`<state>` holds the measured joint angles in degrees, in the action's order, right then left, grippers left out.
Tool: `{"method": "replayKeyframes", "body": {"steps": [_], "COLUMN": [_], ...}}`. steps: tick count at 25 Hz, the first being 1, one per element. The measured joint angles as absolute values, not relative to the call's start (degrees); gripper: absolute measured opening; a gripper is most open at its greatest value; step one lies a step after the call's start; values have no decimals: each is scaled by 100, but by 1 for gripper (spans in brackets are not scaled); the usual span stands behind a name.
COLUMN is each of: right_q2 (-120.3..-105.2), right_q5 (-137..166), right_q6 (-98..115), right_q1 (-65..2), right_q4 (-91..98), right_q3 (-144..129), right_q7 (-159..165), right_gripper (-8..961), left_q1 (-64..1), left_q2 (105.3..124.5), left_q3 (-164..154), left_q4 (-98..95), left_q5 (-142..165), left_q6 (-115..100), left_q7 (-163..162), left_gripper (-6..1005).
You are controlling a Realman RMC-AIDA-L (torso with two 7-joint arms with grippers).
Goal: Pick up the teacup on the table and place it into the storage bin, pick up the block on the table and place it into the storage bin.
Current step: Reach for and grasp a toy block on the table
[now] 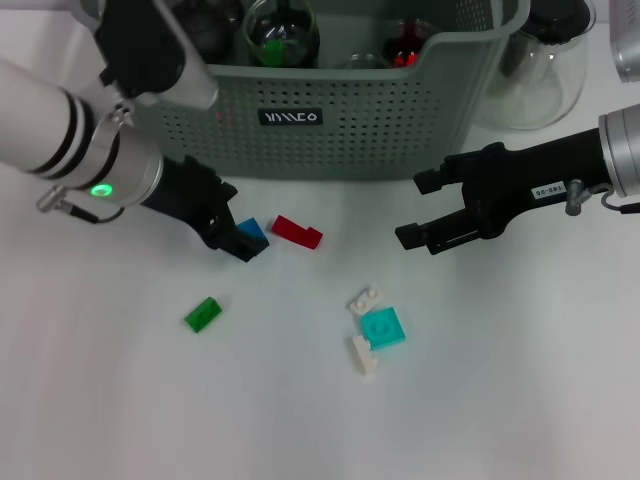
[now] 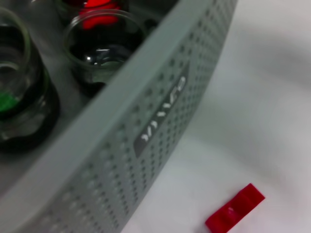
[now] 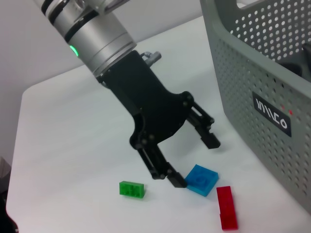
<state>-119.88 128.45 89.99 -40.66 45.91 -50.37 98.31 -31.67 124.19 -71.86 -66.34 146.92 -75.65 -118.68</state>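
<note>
Grey-green perforated storage bin (image 1: 340, 140); blue block (image 1: 253, 232), red block (image 1: 297, 231), green block (image 1: 203, 314)

1. Left arm reaches in low from the left, left gripper (image 1: 232, 232) angled down near the tabletop, fingers (image 3: 176, 178) spread apart
2. Right arm stretches in from the right, right gripper (image 1: 418, 209) slanted downward, jaws parted, holding nothing

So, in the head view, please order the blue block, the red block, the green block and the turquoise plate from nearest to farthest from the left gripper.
From the left gripper:
1. Blue block, at its fingertips.
2. Red block, just beyond the blue one.
3. Green block, nearer the robot.
4. Turquoise plate, toward the right arm's side.
</note>
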Motion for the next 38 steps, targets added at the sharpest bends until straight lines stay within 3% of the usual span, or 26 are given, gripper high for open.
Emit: {"method": "replayKeyframes", "body": {"steps": [10,38], "right_q2": [-11989,-12008], "right_q5": [12849,12855], "right_q6": [9020,8974], "right_q1": [-4030,-3929], "right_q4": [4568,4535], "right_q3": [-5036,-5045], "right_q7": [9837,9766], "right_gripper": [940,940], "left_q1": [-3523,-3532], "left_q2": [12422,12445], "left_q3": [-8037,-8716], "left_q4": [-7036,-6606], "left_q5": [15573,15756], "left_q6": [-8116,-7422], "left_q7": [-13146,-14003], "left_gripper": [843,833]}}
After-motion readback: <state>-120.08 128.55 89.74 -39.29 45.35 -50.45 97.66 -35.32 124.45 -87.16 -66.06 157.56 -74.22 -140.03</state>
